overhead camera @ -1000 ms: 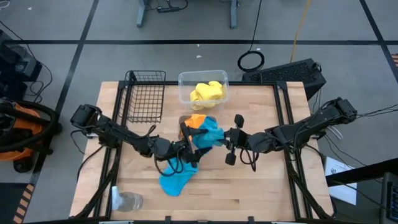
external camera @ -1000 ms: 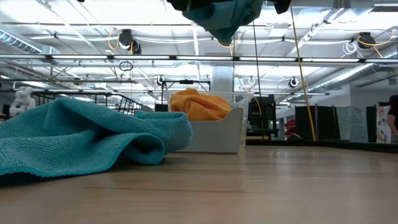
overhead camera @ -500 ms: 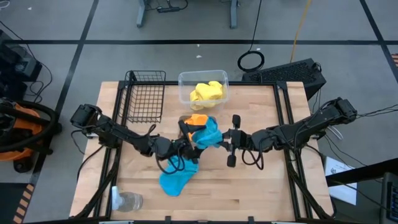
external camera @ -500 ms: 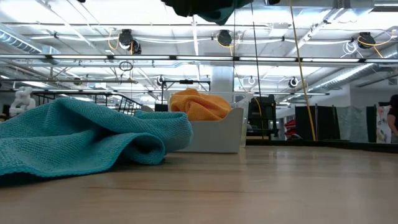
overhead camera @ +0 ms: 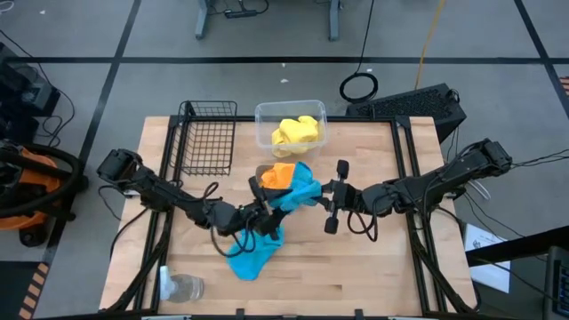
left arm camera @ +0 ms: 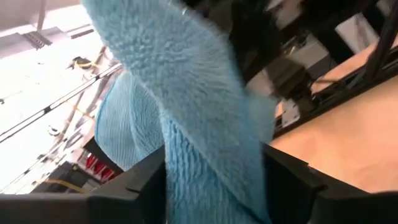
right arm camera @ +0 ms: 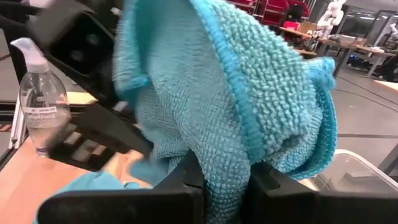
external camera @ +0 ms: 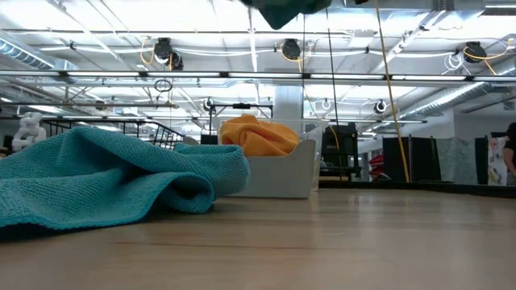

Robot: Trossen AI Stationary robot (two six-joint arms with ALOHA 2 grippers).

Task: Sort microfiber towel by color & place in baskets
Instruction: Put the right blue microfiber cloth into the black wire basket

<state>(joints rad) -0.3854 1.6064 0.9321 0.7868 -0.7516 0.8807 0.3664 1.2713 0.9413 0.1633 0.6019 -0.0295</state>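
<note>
A light-blue microfiber towel hangs in the air over the middle of the table, and my right gripper is shut on it while my left is still closing. My left gripper is on its left side, my right gripper on its right. Only the towel's lower tip shows in the low view. A second blue towel lies crumpled on the table nearer the front edge. An orange towel sits in the grey tray. A yellow towel lies in the clear tub. The black wire basket holds nothing. My left gripper has the blue towel's hanging cloth between its two half-open fingers, coming at it roughly level from the table's left. Several folds bunch in the gap. The towel is lifted clear of the table. My right gripper pinches a bunched fold of the same towel between its fingers, roughly level from the table's right. A hemmed edge runs up from the hold. The cloth billows slack beyond the fingers, clear of the table.
A clear pump bottle stands near the front left corner, also seen as the bottle in the right wrist view. Tray, tub and wire basket line the table's far half. Bare wood lies at the front right.
The held blue towel has risen: a second ago it hung lower into the low view, now only its tip shows there. My left arm has drawn slightly toward the table's near left. My right gripper stays shut on the towel; my left is closing, still half open.
</note>
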